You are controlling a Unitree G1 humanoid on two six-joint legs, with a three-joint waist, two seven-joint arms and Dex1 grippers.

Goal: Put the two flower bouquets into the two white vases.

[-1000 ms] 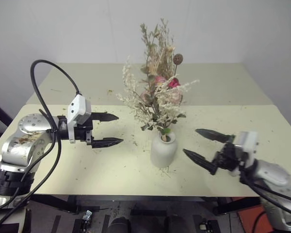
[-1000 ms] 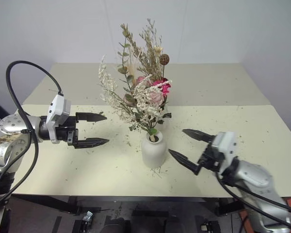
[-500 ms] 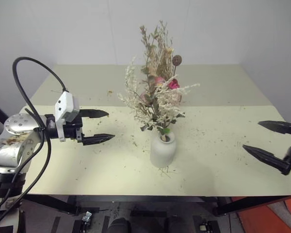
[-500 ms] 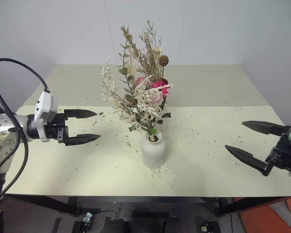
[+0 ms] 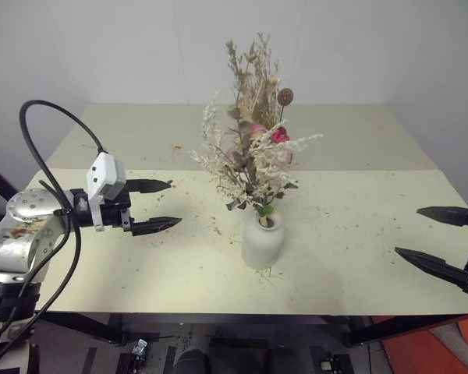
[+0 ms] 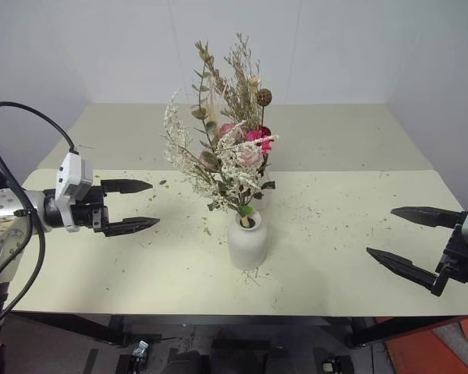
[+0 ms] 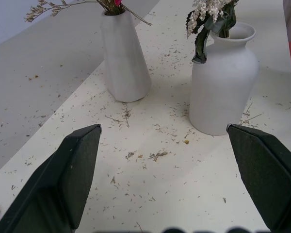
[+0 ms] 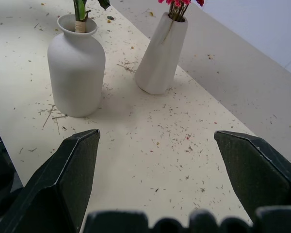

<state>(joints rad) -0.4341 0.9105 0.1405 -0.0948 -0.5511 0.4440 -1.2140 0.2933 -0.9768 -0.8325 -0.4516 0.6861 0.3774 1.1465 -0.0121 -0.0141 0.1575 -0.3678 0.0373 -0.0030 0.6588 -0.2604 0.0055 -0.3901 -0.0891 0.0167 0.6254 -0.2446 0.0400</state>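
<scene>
1. The squat vase [image 5: 263, 241] stands near the desk's [image 5: 359, 273] front edge, holding the white bouquet [image 5: 253, 167].
2. The tall vase [image 7: 124, 56], just behind, holds the pink bouquet [image 6: 252, 139].
3. The left gripper [image 5: 162, 206] hovers over the left side, fingers apart, empty.
4. The right gripper [image 6: 402, 236] hovers at the right edge, fingers apart, empty.

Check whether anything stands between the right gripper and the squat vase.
Nothing visible does. Only bare table strewn with dried flecks lies between the open right gripper and the squat vase, which already holds the cream-white bouquet.
</scene>
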